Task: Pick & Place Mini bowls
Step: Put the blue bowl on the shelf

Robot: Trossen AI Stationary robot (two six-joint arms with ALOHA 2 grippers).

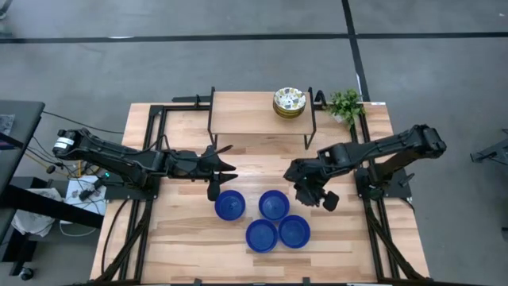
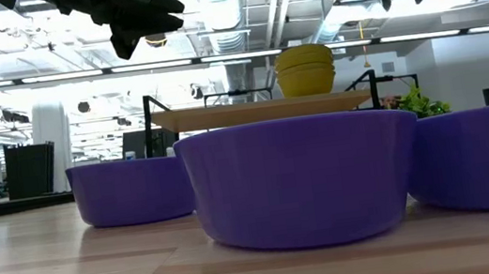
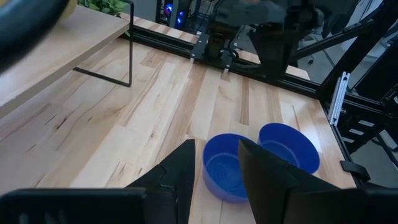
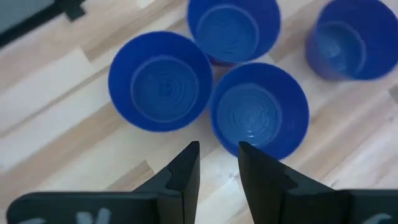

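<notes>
Four cobalt blue mini bowls stand upright in a cluster on the table's near middle (image 1: pixel 230 204) (image 1: pixel 274 204) (image 1: pixel 261 235) (image 1: pixel 294 231). A stack of floral, yellowish mini bowls (image 1: pixel 290 102) rests on a raised wooden shelf (image 1: pixel 254 119) at the far side. My left gripper (image 1: pixel 225 161) hovers above the table, just far-left of the cluster, open and empty. My right gripper (image 1: pixel 316 195) hovers to the right of the cluster, open and empty, looking down on all four blue bowls (image 4: pixel 260 109).
A small green plant (image 1: pixel 346 104) stands at the shelf's right end. Black frame rails (image 1: pixel 151 143) run along the table's left and right sides. Bare wood lies between the shelf and the blue bowls (image 3: pixel 155 106).
</notes>
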